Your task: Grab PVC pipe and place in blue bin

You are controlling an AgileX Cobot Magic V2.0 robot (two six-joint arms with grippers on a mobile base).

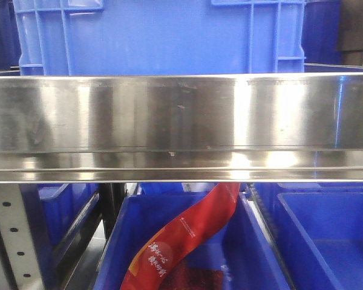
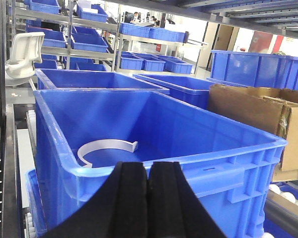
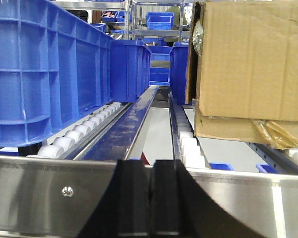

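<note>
A large blue bin [image 2: 188, 163] fills the left wrist view. A white curved piece of PVC pipe [image 2: 107, 147], an open ring shape, lies on its floor near the front left corner. My left gripper [image 2: 148, 171] is just outside the bin's near wall, level with the rim. It is shut, pads pressed together, with nothing between them. My right gripper [image 3: 150, 168] is also shut and holds nothing. It sits in front of a steel rail [image 3: 54, 193], with no pipe in that view. Neither gripper shows in the front view.
A cardboard box [image 2: 253, 109] stands right of the bin and looms at the right of the right wrist view as the same box [image 3: 248, 64]. White rollers [image 3: 74, 136] run beside a tall blue bin [image 3: 39, 74]. A steel shelf rail [image 1: 181, 121] spans the front view above a red package [image 1: 187, 241].
</note>
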